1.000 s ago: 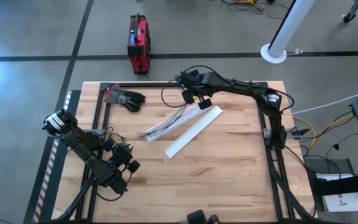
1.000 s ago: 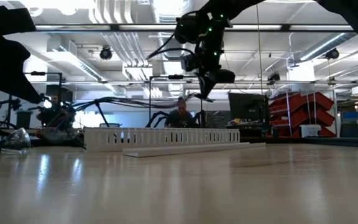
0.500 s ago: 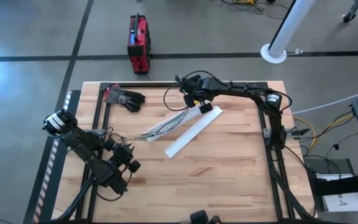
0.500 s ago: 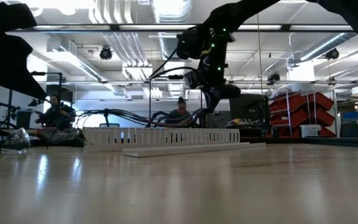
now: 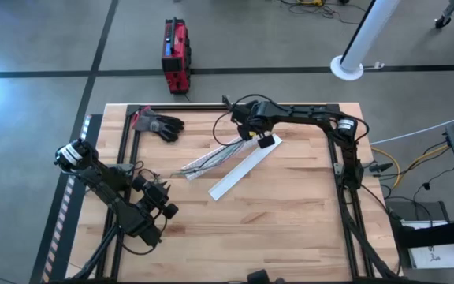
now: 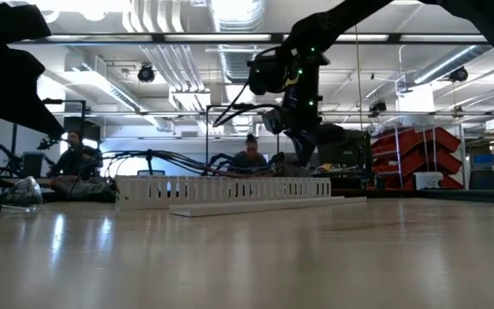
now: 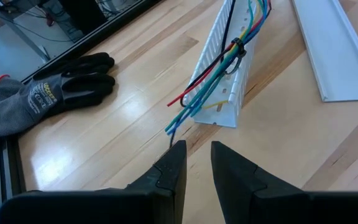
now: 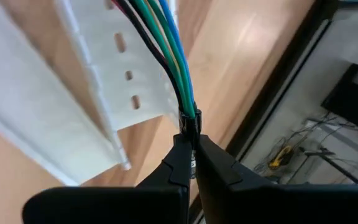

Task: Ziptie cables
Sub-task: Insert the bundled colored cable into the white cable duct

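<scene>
- Cables lie bundled in your white slotted channel, which runs slantwise across the table's middle toward the far edge.
- Your right tool sits over the channel's far end, its fingers pinched onto the cables' end.
- Your left tool waits near the table's left edge, fingers slightly parted, holding nothing.
- You have a dark work glove by the far left corner and a flat white lid beside the channel.

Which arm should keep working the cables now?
Right, probably. Its end effector is shut on the cables at the channel end. The left end effector sits open, short of the bundle's other end.
</scene>
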`<action>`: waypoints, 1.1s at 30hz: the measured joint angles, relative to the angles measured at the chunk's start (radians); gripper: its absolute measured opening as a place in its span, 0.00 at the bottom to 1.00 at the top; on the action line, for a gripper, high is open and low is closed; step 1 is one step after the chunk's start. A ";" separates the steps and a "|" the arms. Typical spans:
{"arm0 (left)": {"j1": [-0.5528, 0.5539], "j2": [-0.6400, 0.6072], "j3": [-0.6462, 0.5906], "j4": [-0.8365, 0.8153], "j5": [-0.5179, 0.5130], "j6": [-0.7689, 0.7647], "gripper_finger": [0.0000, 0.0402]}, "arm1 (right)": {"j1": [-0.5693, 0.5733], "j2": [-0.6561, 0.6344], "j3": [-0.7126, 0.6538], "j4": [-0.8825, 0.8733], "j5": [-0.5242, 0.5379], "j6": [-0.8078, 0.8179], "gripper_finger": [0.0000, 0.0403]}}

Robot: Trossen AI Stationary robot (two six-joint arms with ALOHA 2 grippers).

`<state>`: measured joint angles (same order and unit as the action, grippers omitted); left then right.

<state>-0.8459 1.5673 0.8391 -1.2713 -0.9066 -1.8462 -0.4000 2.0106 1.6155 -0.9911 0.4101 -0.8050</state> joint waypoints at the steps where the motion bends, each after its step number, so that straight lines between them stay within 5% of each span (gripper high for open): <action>1: 0.000 0.000 0.000 0.000 0.000 0.000 0.15 | 0.000 0.000 0.000 -0.011 -0.001 0.009 0.00; 18: 0.005 0.000 0.000 0.000 -0.003 -0.012 0.15 | -0.038 0.000 0.000 -0.021 -0.230 0.008 0.00; 33: 0.005 0.000 0.000 0.000 -0.003 -0.026 0.15 | -0.075 0.010 -0.015 0.006 -0.265 0.033 0.00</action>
<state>-0.8406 1.5669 0.8391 -1.2711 -0.9100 -1.8725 -0.4749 2.0201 1.6009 -0.9854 0.1450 -0.7717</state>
